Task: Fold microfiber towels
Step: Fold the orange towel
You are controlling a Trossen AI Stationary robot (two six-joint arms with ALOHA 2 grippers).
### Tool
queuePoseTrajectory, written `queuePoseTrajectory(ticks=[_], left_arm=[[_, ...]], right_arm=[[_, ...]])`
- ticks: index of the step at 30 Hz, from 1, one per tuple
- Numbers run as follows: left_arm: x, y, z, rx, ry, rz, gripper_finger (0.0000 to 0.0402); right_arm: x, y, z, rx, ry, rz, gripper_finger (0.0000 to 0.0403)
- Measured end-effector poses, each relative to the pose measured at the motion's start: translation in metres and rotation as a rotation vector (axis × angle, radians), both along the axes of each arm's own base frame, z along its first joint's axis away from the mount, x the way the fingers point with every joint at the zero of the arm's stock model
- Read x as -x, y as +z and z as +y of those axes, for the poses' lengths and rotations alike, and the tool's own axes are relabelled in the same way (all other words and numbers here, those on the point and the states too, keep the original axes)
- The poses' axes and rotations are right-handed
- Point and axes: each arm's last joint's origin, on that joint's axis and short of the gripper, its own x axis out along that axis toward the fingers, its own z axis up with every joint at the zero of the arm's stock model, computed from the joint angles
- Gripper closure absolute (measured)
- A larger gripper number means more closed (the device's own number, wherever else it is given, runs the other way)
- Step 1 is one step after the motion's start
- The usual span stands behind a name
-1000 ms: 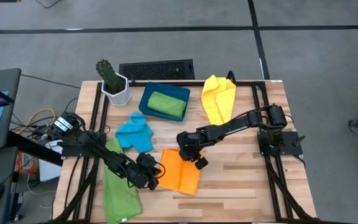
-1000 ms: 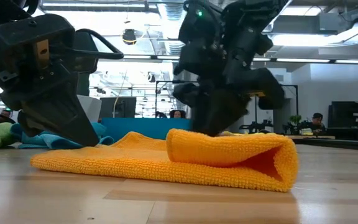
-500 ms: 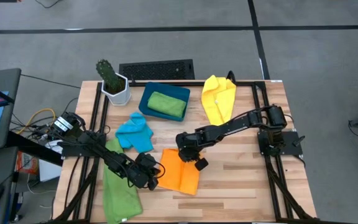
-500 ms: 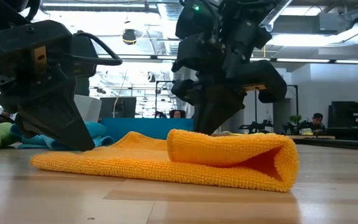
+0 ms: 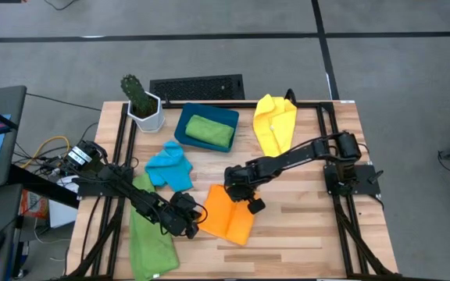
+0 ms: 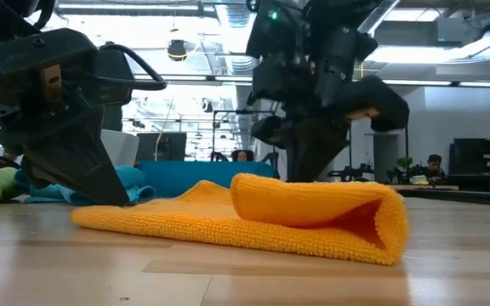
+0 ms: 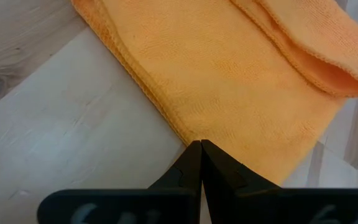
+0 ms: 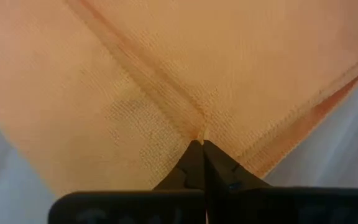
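The right end effector (image 5: 239, 195) sits on the far edge of the orange towel (image 5: 226, 215) near the middle of the bench (image 5: 311, 226), its two fingers (image 8: 199, 163) pressed together with their tips pinching a seam of the orange cloth, as the right wrist view shows. The left end effector (image 5: 194, 221) is at the towel's left edge, its fingers (image 7: 199, 165) likewise closed tight, the tips meeting right at the hem of the orange fabric; whether cloth is actually caught between them cannot be told. In the low view the orange towel (image 6: 313, 217) lies on the wood with one part rolled over into a thick fold whose opening faces the camera's right, a doubled part spreading out flat toward the left end effector (image 6: 100, 191), while the right end effector (image 6: 309, 166) stands just behind the fold. Beyond the orange towel, a sky-blue towel (image 5: 170, 166) lies crumpled just behind the left arm, a long green towel (image 5: 151, 238) stretches along the left side toward the bench's front edge, and a yellow towel (image 5: 275, 122) lies bunched at the far right. A second green towel (image 5: 209, 130), folded, rests inside the dark teal tray (image 5: 184, 125) at the back, beside a potted cactus (image 5: 141, 101).
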Motion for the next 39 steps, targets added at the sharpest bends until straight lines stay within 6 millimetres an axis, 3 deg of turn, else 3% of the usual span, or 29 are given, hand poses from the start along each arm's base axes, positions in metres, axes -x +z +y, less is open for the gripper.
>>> queuePoseTrajectory(ticks=[7,16,27,34,39], left_arm=[[-0.002,0.004,-0.001,0.026,0.030,-0.042,0.0402],[-0.019,0.047,0.004,-0.090,0.135,-0.285,0.0401],[-0.046,0.016,0.026,-0.107,0.024,-0.201,0.0401],[-0.050,-0.010,0.033,-0.089,-0.012,-0.104,0.0401],[-0.052,-0.015,0.034,-0.057,-0.010,-0.085,0.0401]], right_arm=[[0.002,0.008,0.002,-0.009,-0.020,-0.006,0.0381],[0.004,0.007,0.006,-0.018,-0.028,0.016,0.0390],[0.006,0.006,0.007,-0.026,-0.060,0.047,0.0386],[0.006,0.006,0.007,-0.032,-0.075,0.045,0.0379],[0.004,0.007,0.007,-0.049,-0.120,0.040,0.0361]])
